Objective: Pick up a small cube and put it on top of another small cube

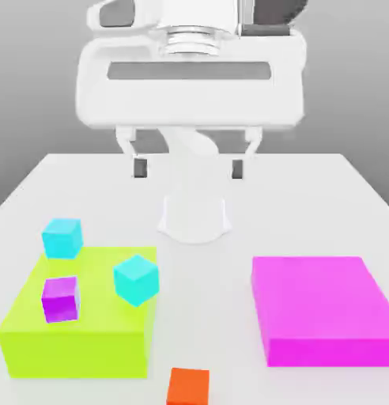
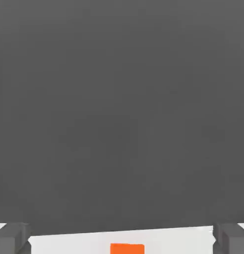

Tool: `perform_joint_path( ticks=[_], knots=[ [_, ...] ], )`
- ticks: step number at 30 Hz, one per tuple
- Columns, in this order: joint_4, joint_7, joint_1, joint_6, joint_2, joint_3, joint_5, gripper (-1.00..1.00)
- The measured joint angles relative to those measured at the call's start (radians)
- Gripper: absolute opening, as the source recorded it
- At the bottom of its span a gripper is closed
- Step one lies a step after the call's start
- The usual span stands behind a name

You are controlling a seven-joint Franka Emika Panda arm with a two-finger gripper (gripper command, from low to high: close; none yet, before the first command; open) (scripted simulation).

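Note:
The small orange-red cube (image 1: pixel 188 387) lies on the white table (image 1: pixel 324 190) at its near edge, between the two big blocks; the hand view catches it as well (image 2: pixel 127 248). My gripper (image 1: pixel 187 168) hangs high over the middle of the table, well behind and above the cube, open with nothing between its dark fingertips (image 1: pixel 139 168). In the hand view both fingertips (image 2: pixel 12 238) stand wide apart on either side of the cube. A purple cube (image 1: pixel 60 298) and a cyan cube (image 1: pixel 136 278) rest on the lime-green block (image 1: pixel 79 340). Another cyan cube (image 1: pixel 62 237) sits on the back-left corner of that block.
A large magenta block (image 1: pixel 320 308) lies flat on the exterior view's right. The lime-green block takes up the left. The arm's white base (image 1: pixel 194 217) stands at the table's centre rear.

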Motion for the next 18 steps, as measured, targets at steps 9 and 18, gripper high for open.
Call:
perform_joint_path(
  ticks=[9,18],
  knots=[
    [-0.028,0.017,-0.005,0.114,0.326,-0.001,0.003,0.0],
    [-0.007,0.024,-0.005,0.286,0.605,-0.002,0.003,-1.0]
  ],
)
